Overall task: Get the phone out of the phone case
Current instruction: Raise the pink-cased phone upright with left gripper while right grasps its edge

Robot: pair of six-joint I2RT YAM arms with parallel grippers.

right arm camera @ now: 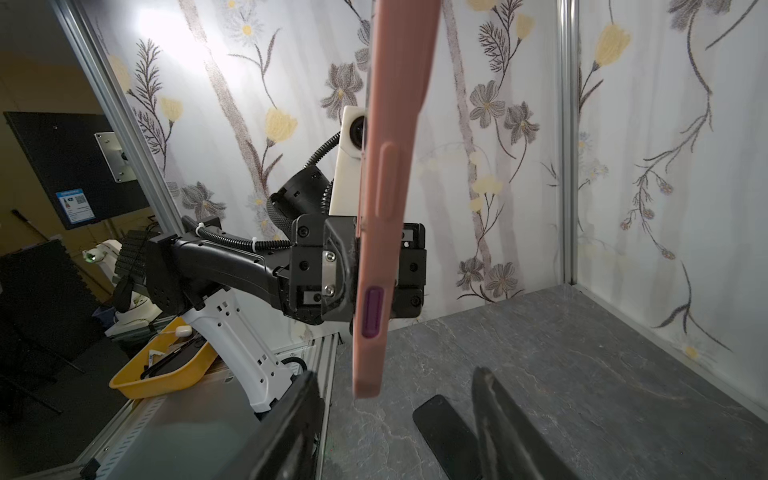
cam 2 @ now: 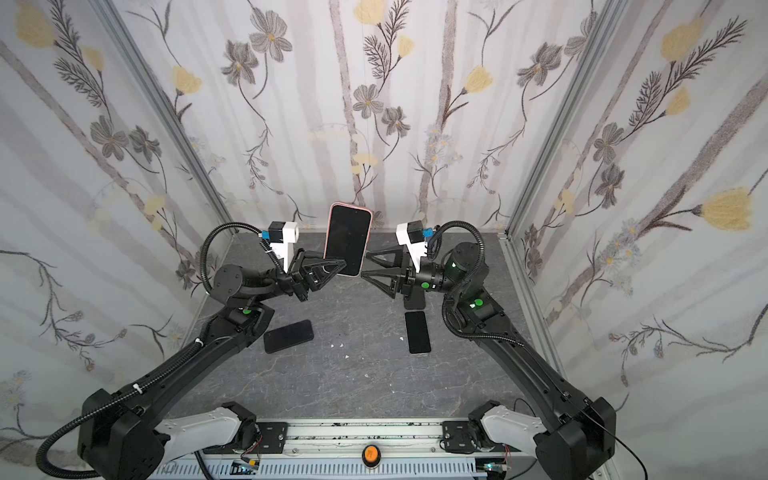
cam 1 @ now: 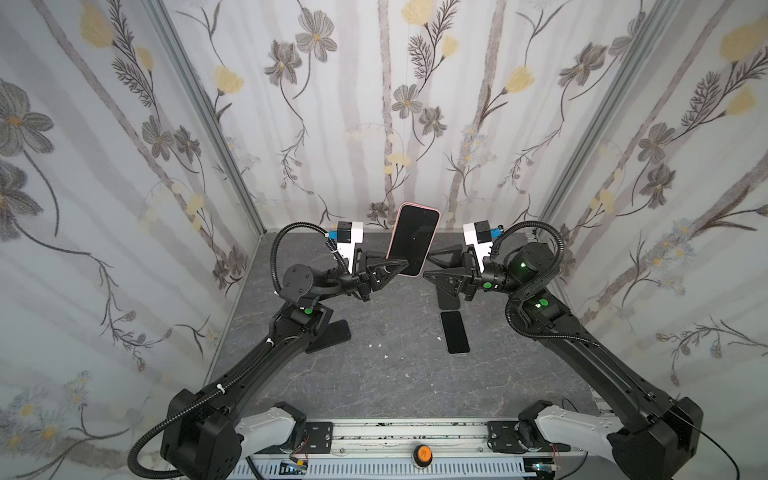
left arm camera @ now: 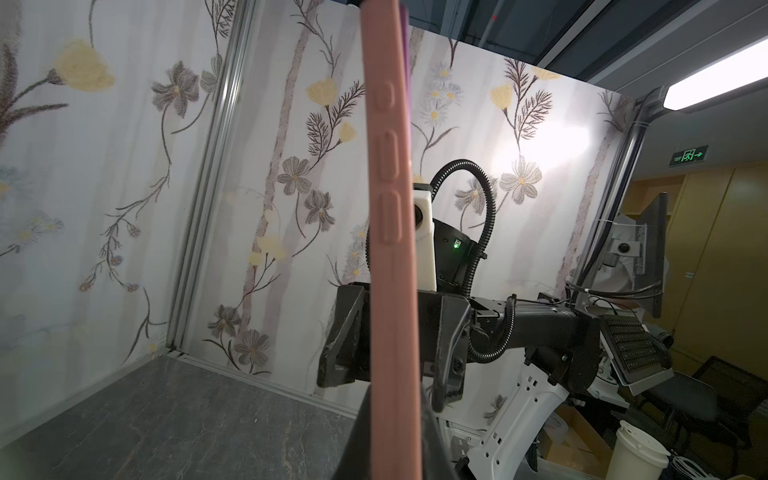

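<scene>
Floral backdrop (cam 1: 374, 104); pink phone case (left arm camera: 388, 249) upright w/ dark phone (cam 1: 413, 239) inside.

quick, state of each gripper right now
left gripper: closed, holding the pink-cased phone
right gripper: open, holding nothing

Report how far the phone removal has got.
Done: the left gripper holds the phone clamped upright above the table. In hand: the right gripper, jaws open, sits just off the phone's opposite edge without gripping it. Left: the pink case wraps the whole phone, so pulling the two apart has not begun.
</scene>
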